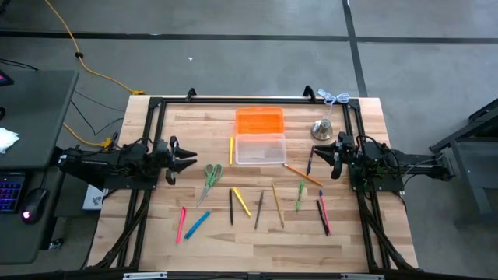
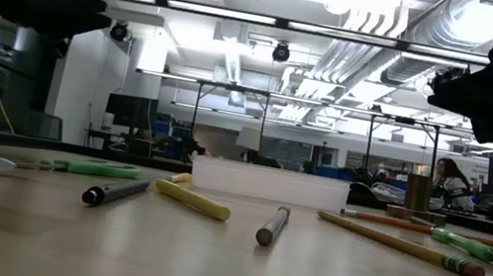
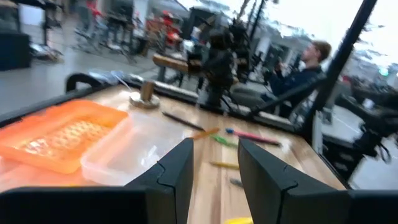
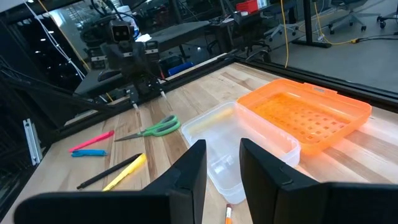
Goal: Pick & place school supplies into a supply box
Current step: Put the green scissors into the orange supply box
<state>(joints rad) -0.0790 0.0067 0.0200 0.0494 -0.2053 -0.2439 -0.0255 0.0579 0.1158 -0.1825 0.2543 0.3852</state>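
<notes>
pens and pencils lie scattered on the near half of the wooden table [image 1: 156, 233]: pink marker [image 1: 181, 223] and blue pen [image 1: 197, 224] side by side near the left front, black pen [image 1: 231, 207] beside a yellow marker [image 1: 242, 201], brown pencil [image 1: 259, 210], long tan pencil [image 1: 278, 204], green marker [image 1: 299, 195], then a black pen and pink pen [image 1: 323, 215] close together at the right front.

green-handled scissors [image 1: 210, 178] rest further in, left of centre, blades toward the front.

orange pencil [image 1: 301, 174] lies slantwise just off the right near corner of the supply box [image 1: 260, 148]; yellow pencil [image 1: 231, 150] lies just beside the box's left end.

supply box: clear plastic, mid-table, nothing visible inside, its far long side touching an orange tray [image 1: 259, 120].

left gripper [image 1: 189, 161] hangs above the table at the left side, level with the box, fingers spread with a clear gap, holding nothing.

right gripper [image 1: 313, 159] hangs at the right side, facing the box, fingers parted by a narrower gap, holding nothing.

silver round metal base with an upright post stands behind the right gripper, near the tray's right end.

person seated at a desk [image 2: 448, 182] in the room beyond.
</notes>
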